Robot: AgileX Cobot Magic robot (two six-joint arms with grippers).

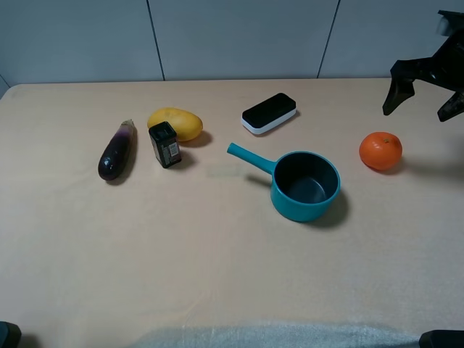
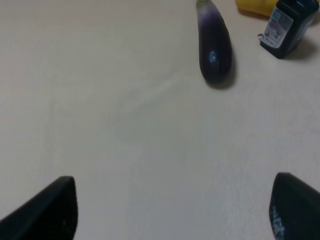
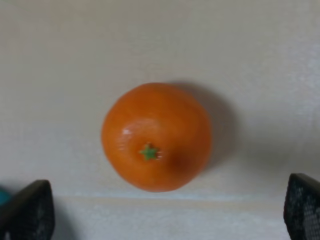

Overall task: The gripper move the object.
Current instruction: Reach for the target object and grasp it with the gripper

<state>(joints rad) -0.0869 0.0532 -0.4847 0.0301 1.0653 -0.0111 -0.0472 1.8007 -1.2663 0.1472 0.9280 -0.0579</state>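
Note:
The small round orange fruit (image 1: 380, 150) lies on the beige table, right of the teal pot (image 1: 306, 185). In the right wrist view the orange (image 3: 156, 136) fills the middle, its green stem dimple up. My right gripper (image 1: 424, 101) hangs open above the table at the far right, behind and to the right of the orange and clear of it. Its fingertips (image 3: 27, 210) show at the lower corners of the right wrist view, either side of the fruit. My left gripper (image 2: 172, 210) is open and empty over bare table.
A purple eggplant (image 1: 117, 150), a dark small bottle (image 1: 165, 144) and a yellow mango (image 1: 175, 123) lie at the left. A black and white case (image 1: 269, 112) lies behind the pot. The eggplant (image 2: 215, 42) and bottle (image 2: 289, 25) also show in the left wrist view.

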